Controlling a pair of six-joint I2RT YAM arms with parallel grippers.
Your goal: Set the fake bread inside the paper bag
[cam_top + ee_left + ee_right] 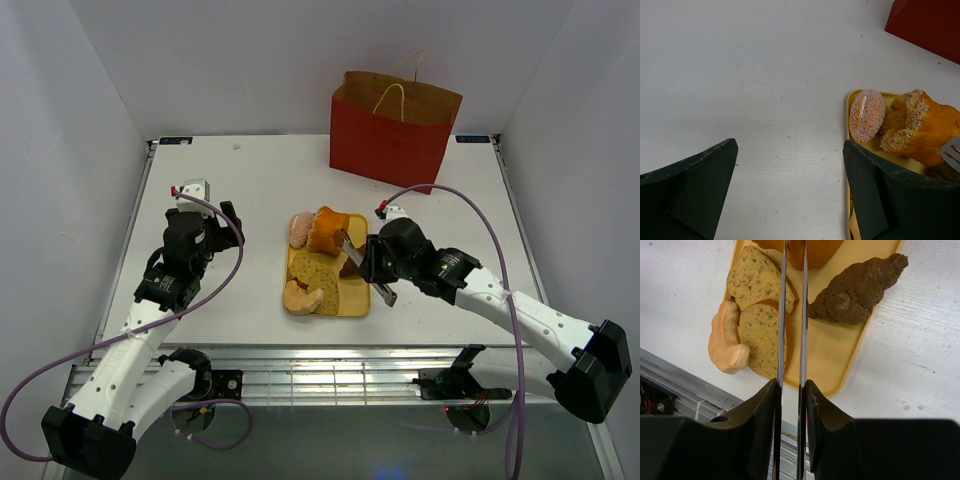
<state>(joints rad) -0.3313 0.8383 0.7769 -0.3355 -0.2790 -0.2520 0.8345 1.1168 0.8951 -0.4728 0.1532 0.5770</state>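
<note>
The red paper bag (395,135) stands upright and open at the back right; its corner shows in the left wrist view (925,22). The fake bread lies on a yellow tray (350,295): a pinkish roll (299,229) (866,115), an orange-brown loaf (328,230) (920,130), speckled slices (315,270) (760,315), a pale roll (300,297) (726,342) and a dark brown croissant (860,285). My right gripper (368,262) (791,390) is shut on metal tongs (352,252) (803,315), whose arms reach to the loaf. My left gripper (215,225) (790,165) is open and empty, left of the tray.
The tray's bare yellow part (840,345) lies between the slices and the croissant. The table's metal front rail (330,365) runs just below the tray. White walls close in the left, right and back sides.
</note>
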